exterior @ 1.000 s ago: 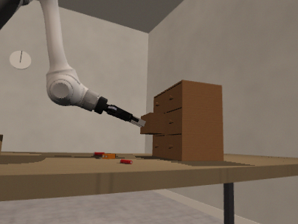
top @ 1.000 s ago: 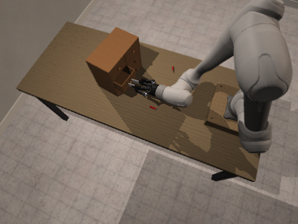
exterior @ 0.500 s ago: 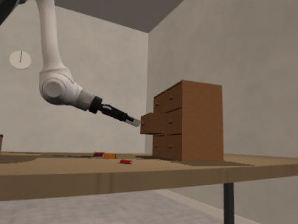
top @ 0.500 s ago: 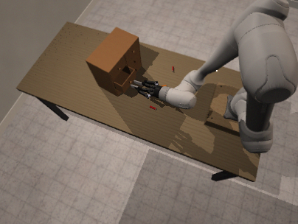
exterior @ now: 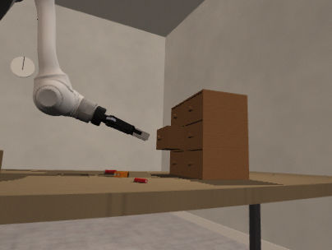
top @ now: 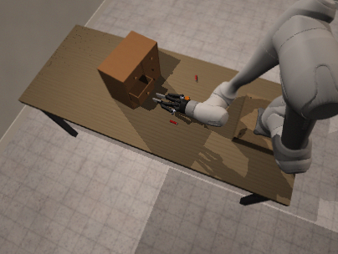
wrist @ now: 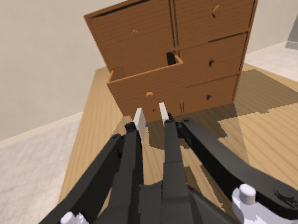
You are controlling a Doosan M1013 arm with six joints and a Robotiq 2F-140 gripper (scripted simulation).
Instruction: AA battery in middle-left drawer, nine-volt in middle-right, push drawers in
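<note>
one small chest [top: 125, 58] stands on the left part of the wooden table [top: 63, 83], upright, with its drawer fronts facing right toward the arm. of its three rows, only the left drawer of the middle row [wrist: 145, 85] is out. it juts from the front, level and open at the top, and what shows of its inside looks bare. the other drawers sit flush.

just right of that drawer hangs the gripper [top: 156, 97], above the table and level with the middle row. it points at the drawer front with a clear gap to it. its two fingers are parted by a narrow slit, and the wrist view shows only the table and chest through that slit, so the claw pinches nothing.

further right lie two small red cylinders. one [top: 173, 122] is on the near side of the arm and the other [top: 196, 78] is on the far side, well apart. which of them is the aa battery cannot be told. the exterior view also shows a small orange block [exterior: 121, 173] on the table, possibly the nine-volt battery. all three rest outside the chest.
</note>
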